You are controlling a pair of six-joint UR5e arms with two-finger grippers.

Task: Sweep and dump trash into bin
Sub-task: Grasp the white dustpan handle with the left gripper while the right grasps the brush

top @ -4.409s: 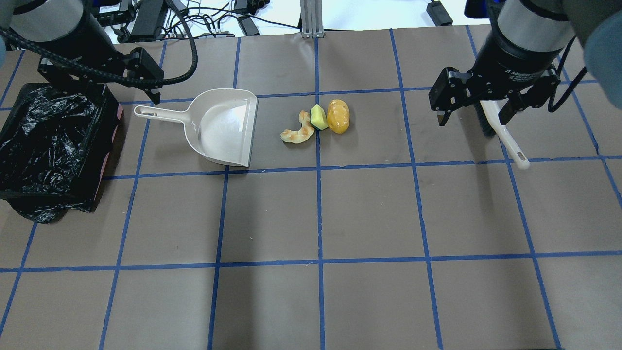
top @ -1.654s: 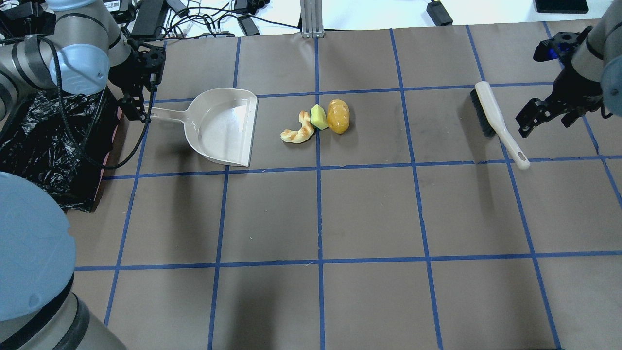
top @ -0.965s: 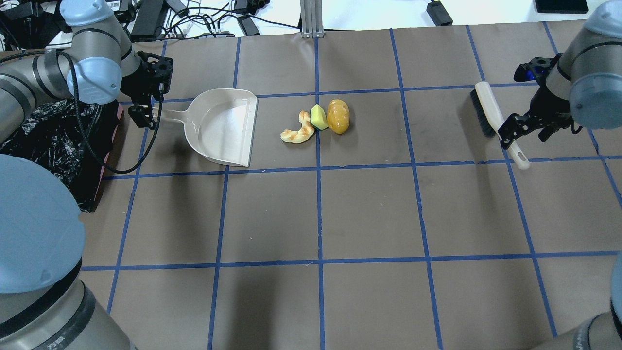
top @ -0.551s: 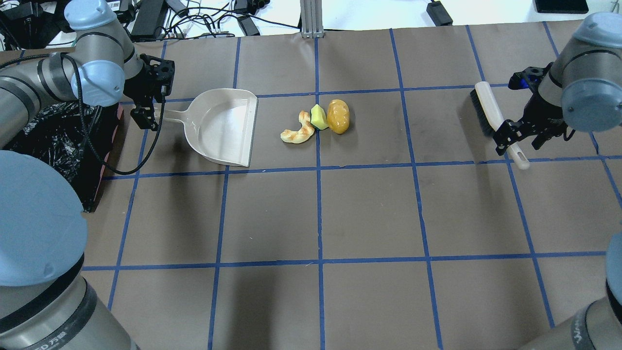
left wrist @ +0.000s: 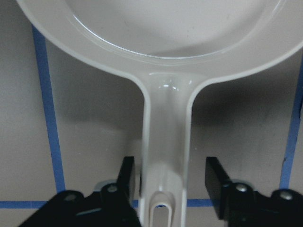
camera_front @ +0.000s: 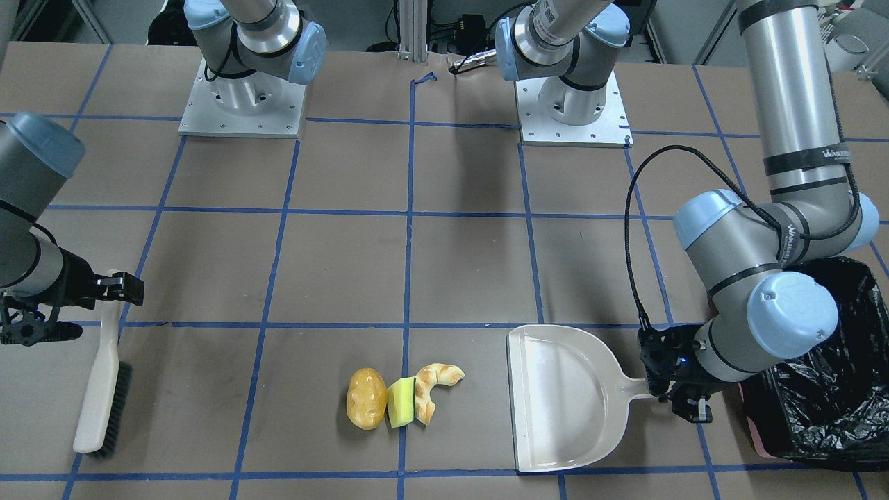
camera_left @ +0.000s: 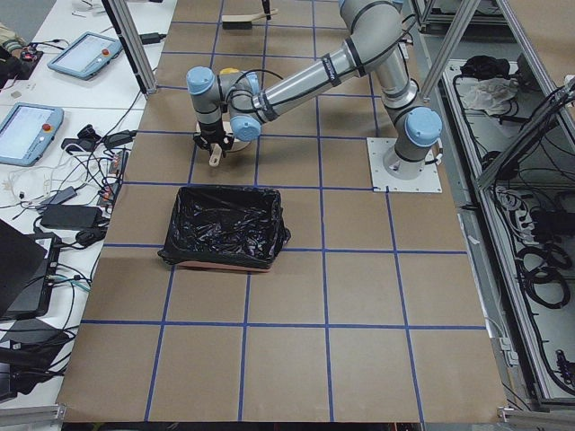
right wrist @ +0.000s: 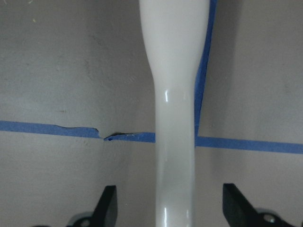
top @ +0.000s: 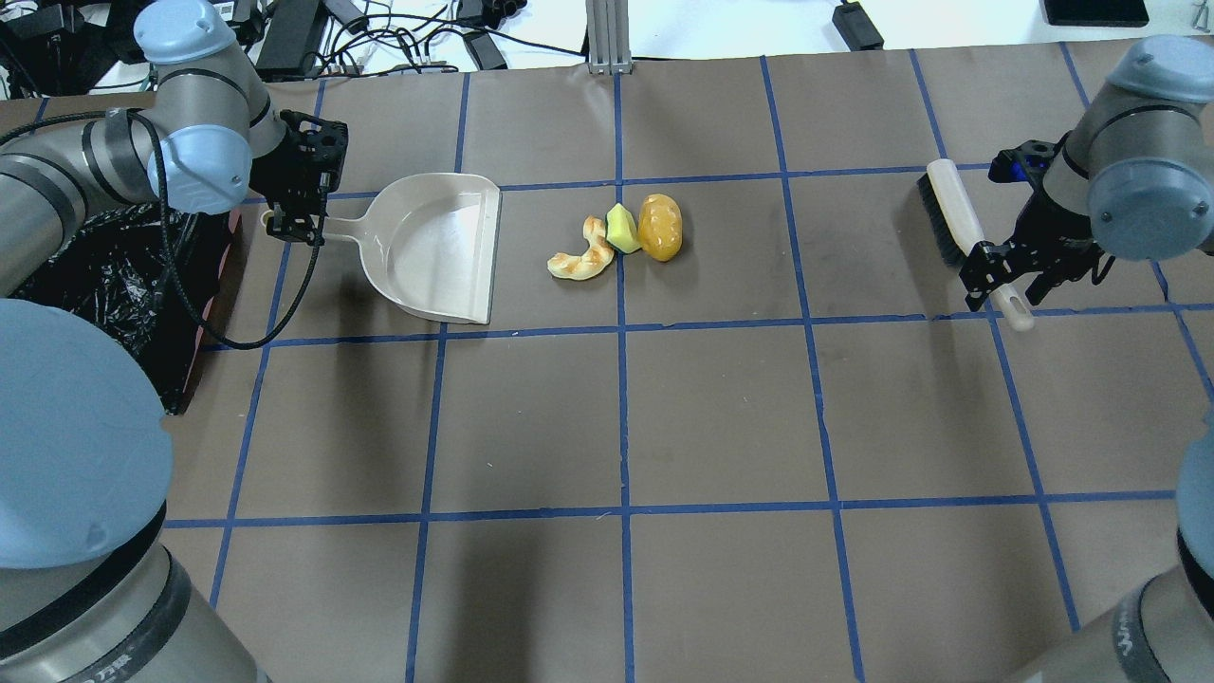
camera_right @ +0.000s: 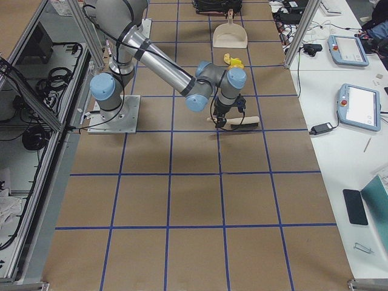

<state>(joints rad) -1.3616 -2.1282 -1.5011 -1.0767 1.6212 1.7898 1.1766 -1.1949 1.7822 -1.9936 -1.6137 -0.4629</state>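
- Both arms have come down onto their tools. The left arm (top: pixel 194 166) has slid in from just beside the handle's end. Its jaws now straddle the handle (left wrist: pixel 166 142) of the beige plastic dustpan (top: pixel 436 247). They are open, with a sliver of gap on one side and a wider one on the other.
- The right arm (top: pixel 1129 199) has dropped over the white-handled hand brush with black bristles (top: pixel 951 216). Its jaws stand wide open on either side of the brush handle, touching nothing.
- Nothing else has shifted: dustpan and brush lie flat on the brown paper-covered table (top: pixel 721 417) exactly where they lay seconds ago.
- The trash sits untouched in a tight cluster near the dustpan's open mouth, between the two tools. It is the golden-brown potato-like lump (top: pixel 660 227), the yellow sponge block with a green side (top: pixel 621 229) and the curved tan croissant-like piece (top: pixel 583 258), each touching the next.
- The pink rectangular bin lined with a crinkly black plastic bag (top: pixel 104 275) waits at the table's left end, just beyond the dustpan's handle.
- We judge the approach finished and grasping the step in hand: both pairs of jaws need only close. Sweeping, lifting and dumping all remain.
- We note one risk: the left jaws sit near the handle's far end, so the loaded pan may tilt.
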